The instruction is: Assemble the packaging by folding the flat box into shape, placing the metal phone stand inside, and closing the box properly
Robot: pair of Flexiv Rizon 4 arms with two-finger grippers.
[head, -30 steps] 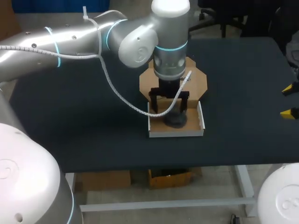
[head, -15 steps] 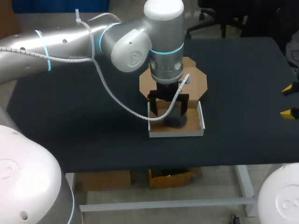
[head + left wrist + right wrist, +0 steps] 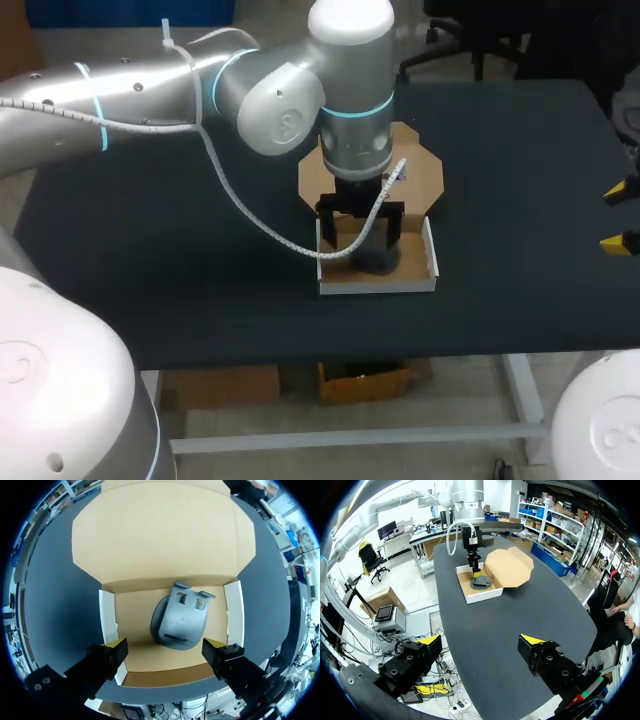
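**Stand down in the tray, lid laid back, both grippers wide open**

Starting at the near edge of the dark table (image 3: 200,300), here's the box (image 3: 378,285): folded into a shallow tray, white walls standing up, brown cardboard floor showing inside. Lying on that floor, about the middle of the tray, is the metal phone stand (image 3: 179,620). It's a dark grey piece with a rounded base and a slotted plate on top, and it sits apart from both side walls.

Right above it hangs the left gripper (image 3: 165,647). Its fingers are spread wide, one yellow tip over each side of the tray, and the stand lies ahead of them in the gap with neither tip on it. So that gripper is open. From the head camera the left arm (image 3: 150,90) sweeps in across the table and points straight down over the box, with a white coiled cable (image 3: 245,210) looping down from it to the wrist.

Just behind the tray is the lid flap (image 3: 165,530), an eight-sided brown panel leaning back at an angle, joined to the tray's far wall. The box is not closed.

Over at the table's right edge, well apart from the box, sits the right gripper (image 3: 481,640), its two yellow-tipped fingers standing far apart: open too.
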